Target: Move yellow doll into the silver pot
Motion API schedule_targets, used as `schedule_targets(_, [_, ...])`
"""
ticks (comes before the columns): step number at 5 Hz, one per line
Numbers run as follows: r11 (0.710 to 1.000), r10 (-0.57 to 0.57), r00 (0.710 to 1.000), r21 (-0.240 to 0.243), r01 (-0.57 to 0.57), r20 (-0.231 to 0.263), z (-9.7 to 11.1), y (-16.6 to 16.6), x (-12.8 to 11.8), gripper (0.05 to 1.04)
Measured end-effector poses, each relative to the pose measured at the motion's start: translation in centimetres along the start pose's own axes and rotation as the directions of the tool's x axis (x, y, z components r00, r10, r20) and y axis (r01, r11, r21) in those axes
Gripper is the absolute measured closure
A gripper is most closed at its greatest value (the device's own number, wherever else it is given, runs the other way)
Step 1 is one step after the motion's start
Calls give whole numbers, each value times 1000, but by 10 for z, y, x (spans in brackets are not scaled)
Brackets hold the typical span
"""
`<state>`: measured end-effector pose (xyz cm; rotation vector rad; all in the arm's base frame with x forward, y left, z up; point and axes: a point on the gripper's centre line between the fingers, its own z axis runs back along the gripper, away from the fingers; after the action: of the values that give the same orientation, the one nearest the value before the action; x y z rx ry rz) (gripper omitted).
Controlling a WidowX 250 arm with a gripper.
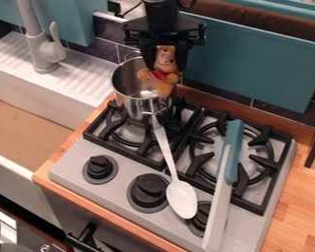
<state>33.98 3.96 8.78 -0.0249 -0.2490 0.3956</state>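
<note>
The pincer (pixel 165 67) is holding the yellow bear doll (pixel 161 84) (it has a red shirt) above the silver pot (pixel 126 102).

Before you a shiny metal pot (pixel 128 106), matt grates (pixel 124 152), a smooth plastic-looking spoon (pixel 182 199), a satin metallic-looking stovetop (pixel 71 170), a wood-grained counter (pixel 298 197)

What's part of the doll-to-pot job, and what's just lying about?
Job:
- yellow doll in red shirt, held in the black two-finger claw
- round silver metal pot

Lying about:
- long-handled white spoon
- long teal-and-white utensil
</note>
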Motion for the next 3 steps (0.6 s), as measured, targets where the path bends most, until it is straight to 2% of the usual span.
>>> schedule_targets(1, [1000, 4, 1000, 5, -4, 14, 0, 3, 3, 527])
schedule_targets(3, [1000, 8, 1000, 14, -8, 10, 0, 13, 5, 527])
